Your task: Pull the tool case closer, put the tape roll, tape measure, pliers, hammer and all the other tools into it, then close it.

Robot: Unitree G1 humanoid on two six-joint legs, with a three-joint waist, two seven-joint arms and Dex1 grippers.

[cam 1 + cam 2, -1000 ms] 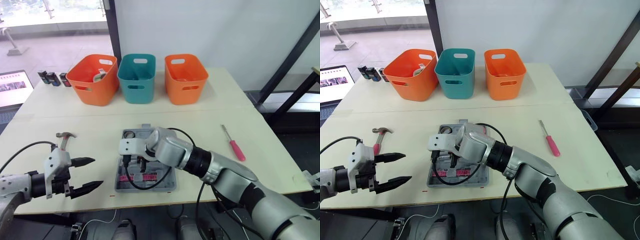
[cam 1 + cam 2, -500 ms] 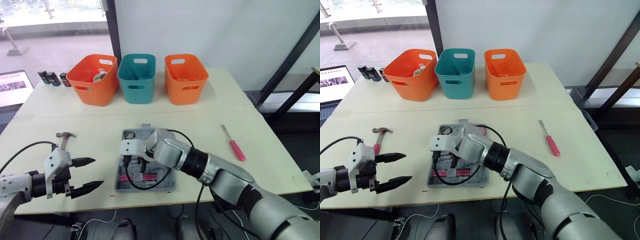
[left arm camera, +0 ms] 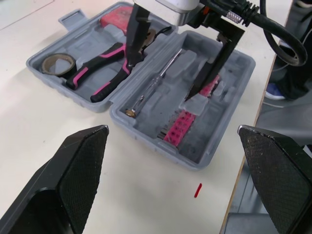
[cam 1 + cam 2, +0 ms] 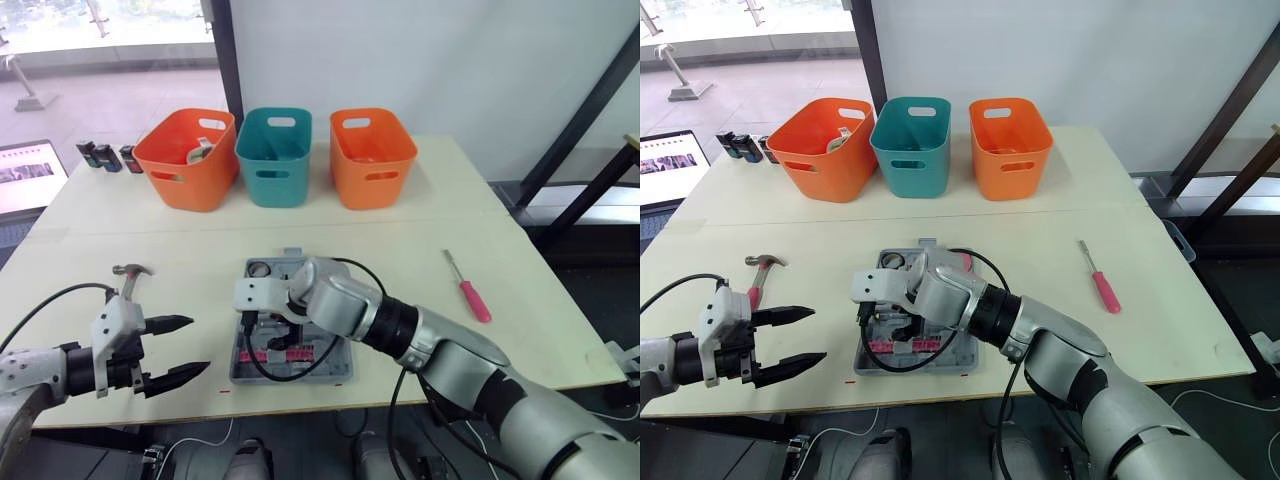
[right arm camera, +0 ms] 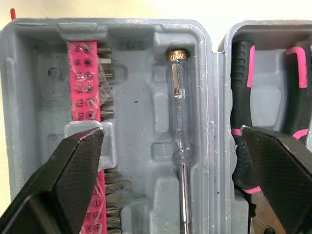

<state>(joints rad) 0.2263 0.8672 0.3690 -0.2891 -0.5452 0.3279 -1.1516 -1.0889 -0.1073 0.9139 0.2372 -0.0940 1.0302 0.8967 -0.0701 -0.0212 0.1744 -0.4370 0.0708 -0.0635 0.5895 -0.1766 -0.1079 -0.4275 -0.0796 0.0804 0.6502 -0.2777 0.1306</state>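
Note:
The grey tool case (image 4: 340,372) lies open at the table's front middle. In it are a tape roll (image 3: 58,62), black-and-pink pliers (image 5: 241,83), a clear tester screwdriver (image 5: 176,97), a pink bit strip (image 5: 87,78) and a red item (image 3: 117,14). My right gripper (image 5: 171,130) hangs open just over the case, its fingers astride the tester screwdriver and holding nothing. A hammer (image 4: 128,275) lies on the table to the left. Near the front left edge my left gripper (image 4: 195,345) stands open and empty. A pink-handled screwdriver (image 4: 468,292) lies to the right.
Two orange bins (image 4: 186,160) (image 4: 372,155) and a teal bin (image 4: 274,155) line the back of the table. Small black items (image 4: 105,157) sit at the back left beside a laptop (image 4: 25,175). A black cable loops from my right wrist over the case.
My right gripper has gone from shut to open above the case and shifted slightly left. The left arm has hardly moved.

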